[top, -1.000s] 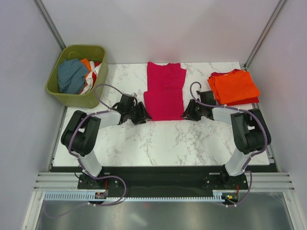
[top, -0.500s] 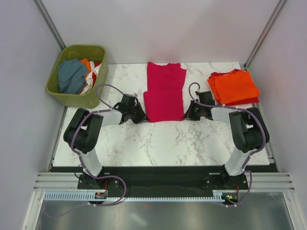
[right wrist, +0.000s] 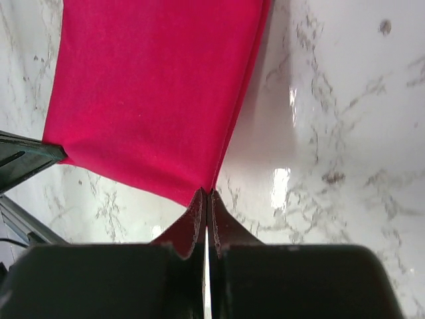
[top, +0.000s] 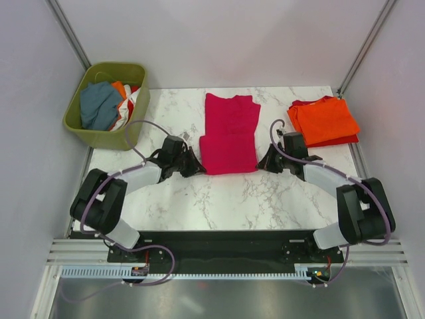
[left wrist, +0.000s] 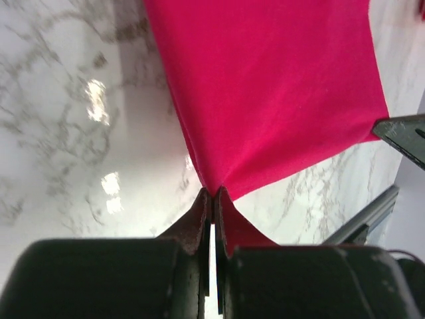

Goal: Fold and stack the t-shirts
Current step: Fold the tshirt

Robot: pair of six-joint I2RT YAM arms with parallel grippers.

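Observation:
A magenta-pink t-shirt (top: pixel 228 133) lies folded lengthwise on the middle of the marble table. My left gripper (top: pixel 197 166) is shut on its near left corner; the left wrist view shows the pink cloth (left wrist: pixel 265 100) pinched between the tips of my left gripper (left wrist: pixel 214 193). My right gripper (top: pixel 261 161) is shut on the near right corner, and the right wrist view has the same cloth (right wrist: pixel 153 100) nipped at the tips of my right gripper (right wrist: pixel 205 193). The near edge hangs stretched and slightly lifted between both grippers. Folded orange and red t-shirts (top: pixel 323 120) are stacked at the far right.
An olive-green basket (top: pixel 79 116) with blue, orange and white clothes stands at the far left, off the table's corner. Bare marble (top: pixel 219 199) lies between the shirt and the arm bases. Grey walls close in on both sides.
Both grippers closed on the near corners of the pink shirt. They have drawn that edge a little towards the arm bases, and both arms now stretch higher and further out.

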